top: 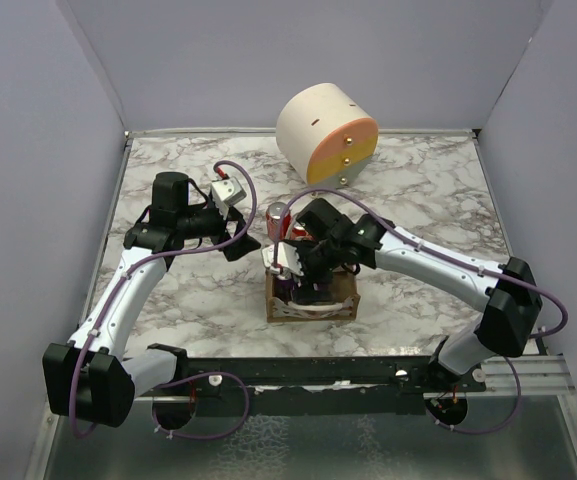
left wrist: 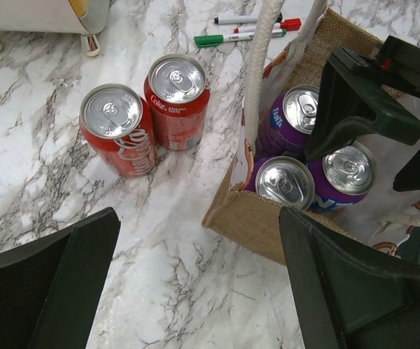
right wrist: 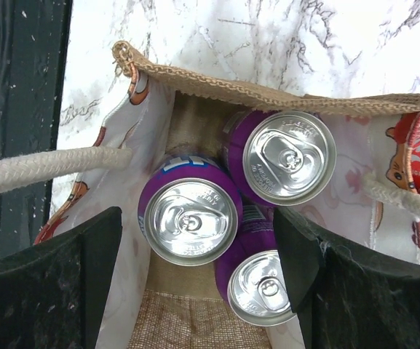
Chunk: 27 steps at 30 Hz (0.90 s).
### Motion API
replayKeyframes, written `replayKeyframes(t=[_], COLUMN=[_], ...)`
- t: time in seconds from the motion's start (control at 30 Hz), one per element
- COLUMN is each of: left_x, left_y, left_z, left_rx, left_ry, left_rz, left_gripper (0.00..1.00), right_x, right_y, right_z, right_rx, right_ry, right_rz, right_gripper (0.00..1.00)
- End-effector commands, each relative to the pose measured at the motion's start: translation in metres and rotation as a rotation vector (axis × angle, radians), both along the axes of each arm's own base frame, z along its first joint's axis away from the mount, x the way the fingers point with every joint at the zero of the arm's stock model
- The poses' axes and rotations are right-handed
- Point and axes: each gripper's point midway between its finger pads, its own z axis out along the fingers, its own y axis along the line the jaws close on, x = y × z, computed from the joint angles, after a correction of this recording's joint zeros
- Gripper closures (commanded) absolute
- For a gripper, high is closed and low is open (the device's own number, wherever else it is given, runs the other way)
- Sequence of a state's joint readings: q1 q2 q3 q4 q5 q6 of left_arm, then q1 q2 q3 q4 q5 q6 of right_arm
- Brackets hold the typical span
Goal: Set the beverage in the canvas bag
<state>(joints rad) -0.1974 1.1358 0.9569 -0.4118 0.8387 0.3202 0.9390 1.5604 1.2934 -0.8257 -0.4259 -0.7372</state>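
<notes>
Inside the canvas bag (top: 308,311) three cans (right wrist: 188,219) are standing together. Just behind the bag's left end two more cans (left wrist: 116,131) are standing side by side. Farther behind the bag markers (left wrist: 239,35) are lying, and the drawer box (top: 326,135) is sitting well behind it.

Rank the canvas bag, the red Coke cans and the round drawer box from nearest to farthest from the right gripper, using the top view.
1. canvas bag: right below the right gripper, whose open jaws reach into it.
2. red Coke cans: on the table just behind the bag's left corner.
3. round drawer box: at the table's far edge.
</notes>
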Motion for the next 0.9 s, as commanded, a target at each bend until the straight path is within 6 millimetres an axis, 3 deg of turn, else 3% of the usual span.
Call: replayKeyframes(t=[0.0, 0.27, 0.57, 0.87], left_x=[-0.004, 0.003, 0.043, 0.085], left_y=[-0.001, 0.003, 0.012, 0.013], left_z=[0.006, 0.008, 0.009, -0.005], left_rx=[-0.016, -0.011, 0.006, 0.104], left_ry=[-0.031, -0.049, -0.060, -0.083], left_rz=[-0.027, 0.003, 0.168, 0.193], left_gripper=[0.07, 0.08, 0.08, 0.07], right_x=[0.015, 0.029, 0.044, 0.060], right_y=[0.007, 0.000, -0.021, -0.068], right_z=[0.032, 0.059, 0.112, 0.161], right_rx=[0.083, 0.158, 0.284, 0.415], right_ry=[-0.062, -0.036, -0.059, -0.069], right_rz=[-0.037, -0.087, -0.165, -0.294], right_gripper=[0.17, 0.17, 0.17, 0.17])
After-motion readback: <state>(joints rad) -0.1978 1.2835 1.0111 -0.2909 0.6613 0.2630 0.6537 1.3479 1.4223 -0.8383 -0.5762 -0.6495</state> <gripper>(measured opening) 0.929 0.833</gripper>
